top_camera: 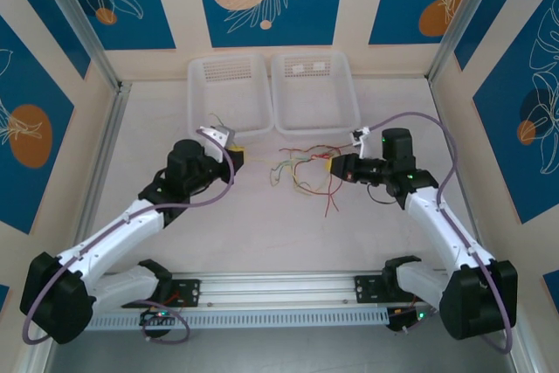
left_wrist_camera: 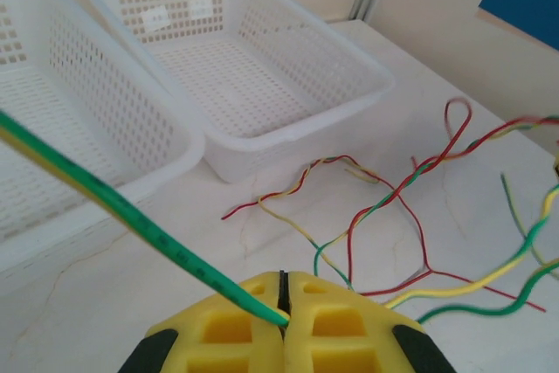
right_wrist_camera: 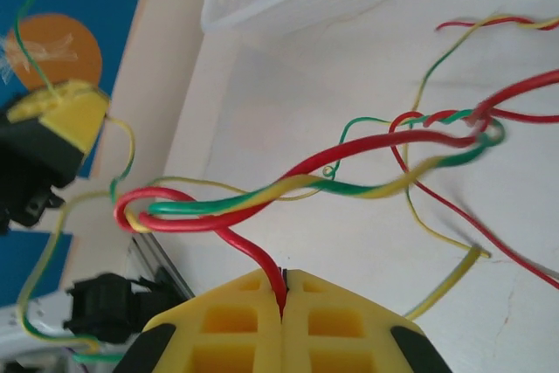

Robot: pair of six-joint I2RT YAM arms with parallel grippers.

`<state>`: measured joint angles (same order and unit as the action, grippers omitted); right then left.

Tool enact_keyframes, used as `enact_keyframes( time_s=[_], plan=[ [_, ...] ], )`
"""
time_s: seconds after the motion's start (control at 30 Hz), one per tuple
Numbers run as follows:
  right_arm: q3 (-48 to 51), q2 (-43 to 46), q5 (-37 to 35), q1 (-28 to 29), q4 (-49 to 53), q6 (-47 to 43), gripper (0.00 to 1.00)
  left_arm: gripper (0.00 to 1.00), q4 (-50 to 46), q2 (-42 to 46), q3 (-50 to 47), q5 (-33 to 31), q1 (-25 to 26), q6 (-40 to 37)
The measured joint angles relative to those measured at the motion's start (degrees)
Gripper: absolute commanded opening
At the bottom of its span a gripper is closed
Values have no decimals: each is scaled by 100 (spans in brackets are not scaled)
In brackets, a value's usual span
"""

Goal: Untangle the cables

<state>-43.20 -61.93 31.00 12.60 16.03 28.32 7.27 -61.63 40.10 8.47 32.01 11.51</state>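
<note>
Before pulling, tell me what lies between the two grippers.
The tangled cables lie between left gripper and right gripper, nearer the right, in the top external view.

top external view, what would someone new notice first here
The loose tangle of red, yellow and green cables in the centre catches the eye first. On either side of it, the left jaws are shut on a green-and-yellow wire and the right jaws on a red wire. Behind the tangle, two white baskets sit side by side at the far edge.
</note>
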Motion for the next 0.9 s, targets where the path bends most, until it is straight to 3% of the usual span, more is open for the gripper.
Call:
enact_keyframes(
  time_s=[0.17,0.33,0.37,0.5,0.57,0.6,0.9],
  plan=[
    [-315,-393,83,848,-157,-155,0,0,-192,-400,407,-68,286,-138],
    [-378,-463,197,920,-376,-33,0,1,-269,-564,485,-225,511,-157],
    [-426,-503,192,898,-363,-17,0,18,-299,-562,485,-291,516,-155],
    [-590,-699,61,815,-286,92,0,44,-437,-433,485,-603,518,-195],
    [-632,-778,-90,780,-186,160,0,51,-542,-304,485,-752,525,-197],
    [-640,-807,-157,776,-140,175,0,60,-577,-256,485,-809,527,-186],
    [-879,-988,-726,796,446,184,0,57,-1150,9,752,-1346,533,-210]
  ],
)
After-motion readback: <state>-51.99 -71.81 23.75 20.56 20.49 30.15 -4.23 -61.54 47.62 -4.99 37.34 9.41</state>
